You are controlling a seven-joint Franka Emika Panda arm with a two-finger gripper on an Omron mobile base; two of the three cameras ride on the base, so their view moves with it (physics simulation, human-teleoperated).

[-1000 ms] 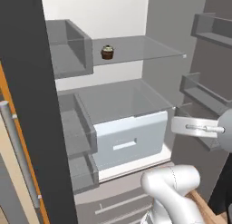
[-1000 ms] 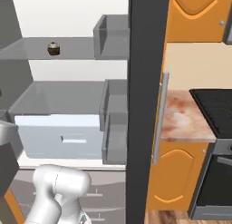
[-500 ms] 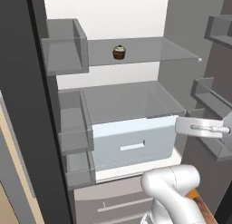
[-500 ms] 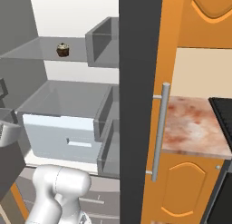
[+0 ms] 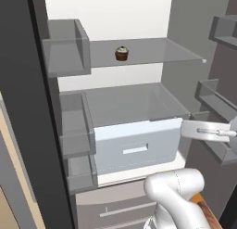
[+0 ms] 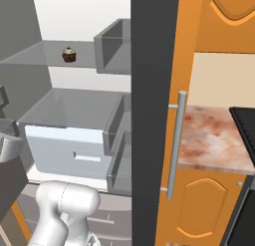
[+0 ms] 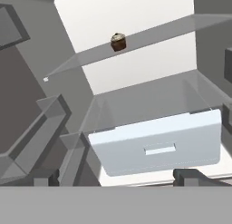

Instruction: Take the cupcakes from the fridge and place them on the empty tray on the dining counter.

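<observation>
One brown cupcake [image 5: 121, 53] on the fridge [image 5: 139, 98] shelf, no readable writing, hand [image 7: 120, 177] spread wide.

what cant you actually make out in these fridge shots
- Second cupcake: just one brown cupcake is visible on the glass shelf; the pink one could be hidden elsewhere.
- White drawer: its solid front hides the contents in all views.
- Pincer: hand view cuts it at the bottom edge, leaving just two dark tips, set wide apart.
- Fridge door: right base view shows it edge-on, blocking the interior's right side.
</observation>
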